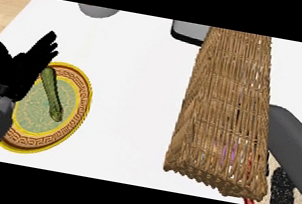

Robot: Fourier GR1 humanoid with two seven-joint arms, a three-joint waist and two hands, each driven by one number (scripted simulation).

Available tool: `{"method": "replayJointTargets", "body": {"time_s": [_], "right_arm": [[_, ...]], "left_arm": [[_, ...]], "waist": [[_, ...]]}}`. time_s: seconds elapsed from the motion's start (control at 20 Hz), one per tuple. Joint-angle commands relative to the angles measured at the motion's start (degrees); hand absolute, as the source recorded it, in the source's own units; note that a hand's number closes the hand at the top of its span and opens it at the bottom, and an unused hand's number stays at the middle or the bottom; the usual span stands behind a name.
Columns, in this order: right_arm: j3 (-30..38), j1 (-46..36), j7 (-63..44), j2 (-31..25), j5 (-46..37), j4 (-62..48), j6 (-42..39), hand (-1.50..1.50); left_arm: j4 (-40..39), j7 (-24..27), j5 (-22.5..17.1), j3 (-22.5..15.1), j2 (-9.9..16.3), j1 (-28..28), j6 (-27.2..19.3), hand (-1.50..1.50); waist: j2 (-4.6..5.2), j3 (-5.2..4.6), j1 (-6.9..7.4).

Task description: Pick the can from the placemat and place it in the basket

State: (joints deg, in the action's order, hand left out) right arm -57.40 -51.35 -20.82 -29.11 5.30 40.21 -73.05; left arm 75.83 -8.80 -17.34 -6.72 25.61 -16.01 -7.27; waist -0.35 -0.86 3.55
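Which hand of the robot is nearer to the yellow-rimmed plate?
Left. The left hand rests open at the plate's left edge, overlapping it. The right hand is not visible; only its forearm shows behind the wicker basket.

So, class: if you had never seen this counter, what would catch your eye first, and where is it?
The tall wicker basket dominates right of centre, with the right forearm passing beside it. At the left, a gold-rimmed plate holds a green vegetable. The black left hand rests open, fingers up, at the plate's left edge.
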Motion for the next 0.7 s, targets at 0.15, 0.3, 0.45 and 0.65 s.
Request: {"method": "replayJointTargets", "body": {"time_s": [0.15,0.3,0.45,0.65], "right_arm": [[-3.5,1.6,4.4,-0.9,-4.7,-0.9,-6.8,-1.5],[-5.3,2.4,5.0,-1.0,-6.6,0.0,-4.8,-1.5],[-6.3,2.3,6.5,-1.7,-7.6,1.2,-4.6,-1.5],[-8.9,5.4,8.1,-3.0,-9.4,4.6,-2.8,-1.5]], "left_arm": [[2.2,-1.0,0.6,-0.2,-0.3,1.8,-0.3,0.0],[1.4,-1.1,-0.2,1.2,1.0,1.5,1.2,0.0],[-0.5,1.2,1.0,1.0,0.0,1.6,0.9,0.0],[0.7,0.9,1.5,0.7,-0.8,2.1,0.0,0.0]], "waist": [[1.2,1.04,-0.6],[1.38,1.05,-0.43],[1.39,1.0,-0.99],[1.28,1.01,-1.43]]}}
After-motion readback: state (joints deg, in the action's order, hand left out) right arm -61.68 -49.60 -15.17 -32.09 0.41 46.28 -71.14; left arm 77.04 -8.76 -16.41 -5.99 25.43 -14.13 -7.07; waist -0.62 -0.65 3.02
